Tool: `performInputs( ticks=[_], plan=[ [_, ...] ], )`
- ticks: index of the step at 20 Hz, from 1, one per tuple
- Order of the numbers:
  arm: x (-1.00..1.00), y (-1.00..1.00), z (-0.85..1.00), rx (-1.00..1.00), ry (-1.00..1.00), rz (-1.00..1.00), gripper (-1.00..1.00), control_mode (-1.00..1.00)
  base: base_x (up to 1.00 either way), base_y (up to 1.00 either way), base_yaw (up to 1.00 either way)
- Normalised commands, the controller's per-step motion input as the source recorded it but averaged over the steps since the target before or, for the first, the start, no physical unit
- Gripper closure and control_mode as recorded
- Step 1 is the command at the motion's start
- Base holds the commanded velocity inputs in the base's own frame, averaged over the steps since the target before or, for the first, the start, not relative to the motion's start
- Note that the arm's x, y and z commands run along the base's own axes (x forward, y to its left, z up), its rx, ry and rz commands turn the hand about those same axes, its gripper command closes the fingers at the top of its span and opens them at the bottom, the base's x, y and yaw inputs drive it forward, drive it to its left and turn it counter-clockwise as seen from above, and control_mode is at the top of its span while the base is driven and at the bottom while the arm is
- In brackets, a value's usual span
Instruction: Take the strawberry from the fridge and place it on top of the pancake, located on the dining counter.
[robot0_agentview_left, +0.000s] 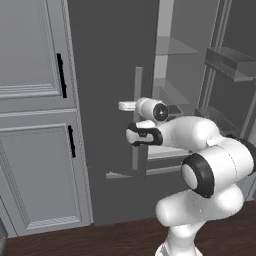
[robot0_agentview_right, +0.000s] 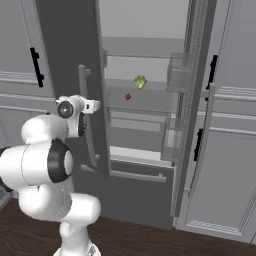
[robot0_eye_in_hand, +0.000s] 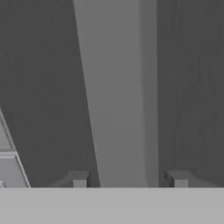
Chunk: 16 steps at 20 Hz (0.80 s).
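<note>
Fingers (robot0_eye_in_hand: 79, 179) are standing spread astride the fridge (robot0_agentview_right: 65, 45) handle (robot0_eye_in_hand: 118, 96) (strawberry (robot0_agentview_right: 128, 96) is waiting inside), so closing squarely is mattering before pulling.

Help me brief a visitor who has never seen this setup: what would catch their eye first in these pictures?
Probably the tall dark fridge with its right door swung open, showing pale shelves. On a middle shelf lies the tiny red strawberry, beside a small yellow-green item. In front, the white arm reaches to the left door's grey bar handle; the gripper has a fingertip on each side of it.
</note>
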Motion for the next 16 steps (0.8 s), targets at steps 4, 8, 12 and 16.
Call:
performInputs(
  ticks=[4, 8, 12, 16],
  plan=[
    [-1.00, 1.00, 0.08, 0.01, 0.00, 0.00, 1.00, -1.00, 0.00, 0.00, 0.00],
    [-1.00, 1.00, 0.11, 0.00, 0.05, 0.00, 1.00, -1.00, 0.00, 0.00, 0.00],
    [-0.91, 1.00, 0.06, 0.01, 0.14, 0.00, 1.00, -1.00, 0.00, 0.00, 0.00],
    [-0.79, 1.00, -0.02, 0.04, 0.12, 0.00, 1.00, -1.00, 0.00, 0.00, 0.00]
  ],
)
